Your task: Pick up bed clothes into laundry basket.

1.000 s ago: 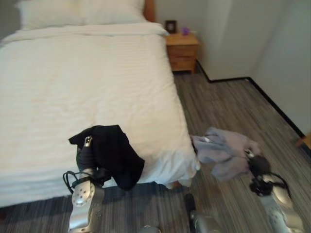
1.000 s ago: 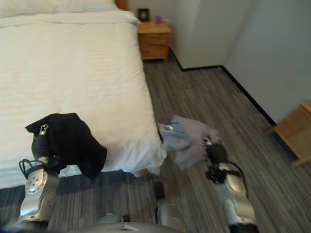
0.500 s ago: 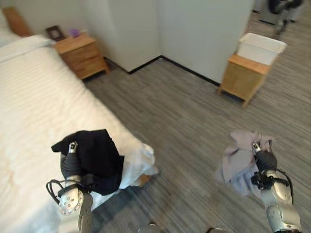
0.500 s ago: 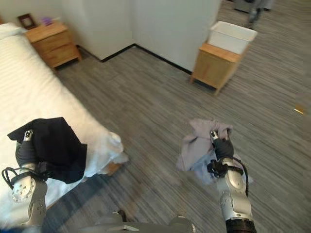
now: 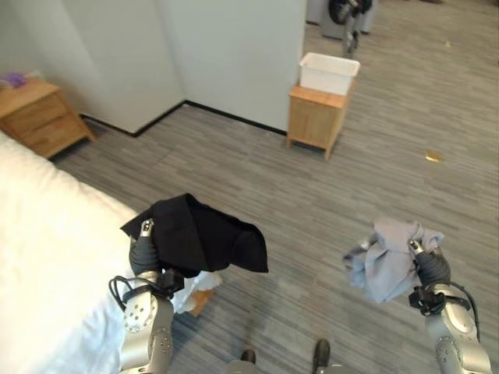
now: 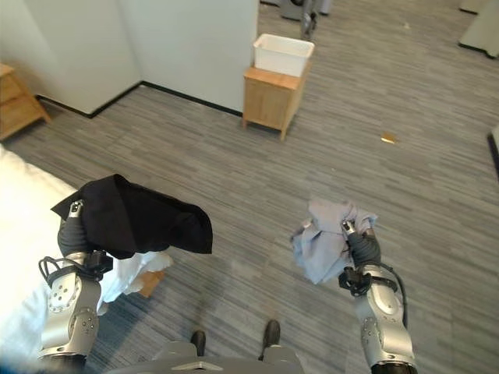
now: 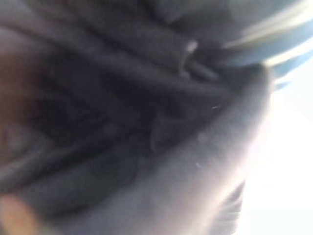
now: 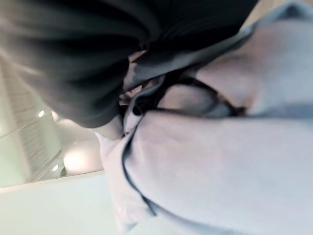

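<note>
The grey plank floor (image 5: 257, 187) now stretches ahead of me, where a second ago the bed (image 5: 47, 257) lay across most of my view; I have turned, so only its white corner shows at my near left. That turn brings the wooden stand (image 5: 314, 118) at the far wall into sight, with the white basket (image 5: 329, 72) on top, where I judge the clothes must go. My left robot hand (image 5: 143, 253) is raised at near left with the black garment (image 5: 199, 234) pinched in it, fingertips visible against the cloth. My right robot hand (image 5: 431, 267) is clenched on the bunched grey garment (image 5: 387, 257), held clear of the floor for carrying.
</note>
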